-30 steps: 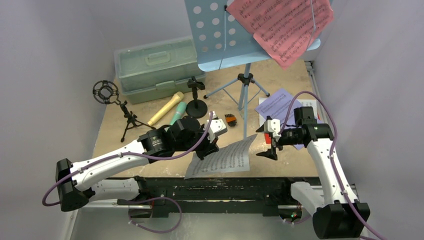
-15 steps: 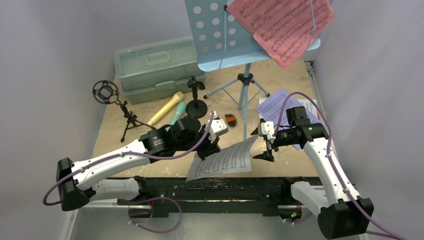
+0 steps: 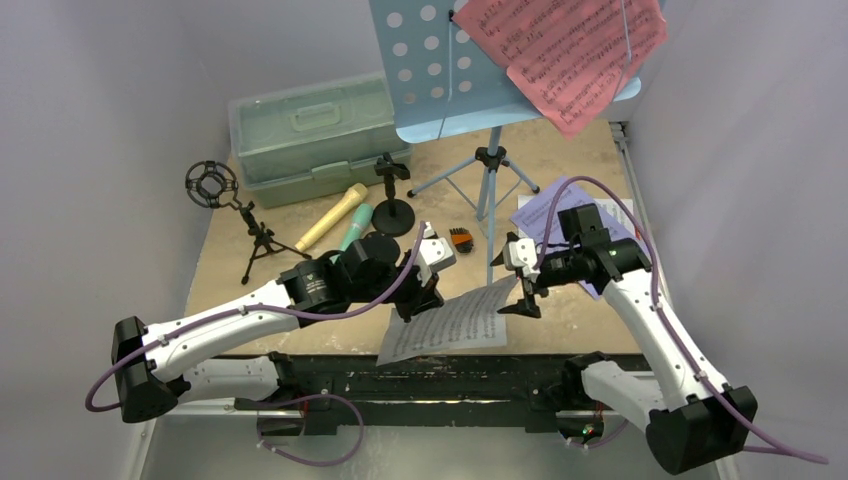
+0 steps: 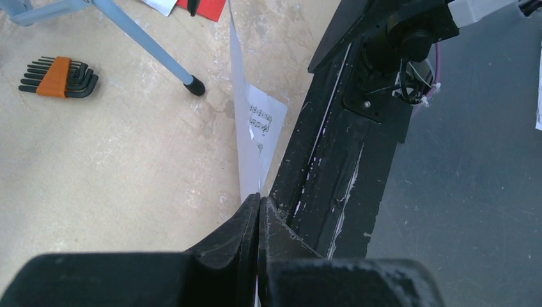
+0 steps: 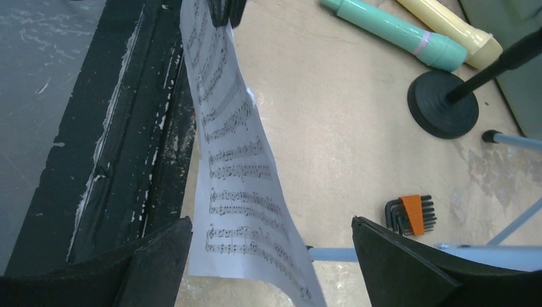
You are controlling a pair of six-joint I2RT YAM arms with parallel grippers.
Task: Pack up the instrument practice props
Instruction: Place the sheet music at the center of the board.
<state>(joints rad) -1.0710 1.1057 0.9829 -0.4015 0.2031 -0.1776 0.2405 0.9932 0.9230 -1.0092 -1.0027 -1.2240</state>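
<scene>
— Paper, thin and limp: the sheet [image 3: 450,322] hangs over the table's [image 3: 300,285] near edge, one corner pinched tight in the left gripper [image 3: 410,308], the rest curling down.
— And the right gripper [image 3: 510,285]?
— Spread wide beside the free edge, holding nothing.
— Risk?
— Hard black fingers on a floppy edge. I'd expect it to buckle aside or crease; any pull against the left pinch could tear it. The slim blue rack leg [image 3: 488,240] stands close behind.
</scene>
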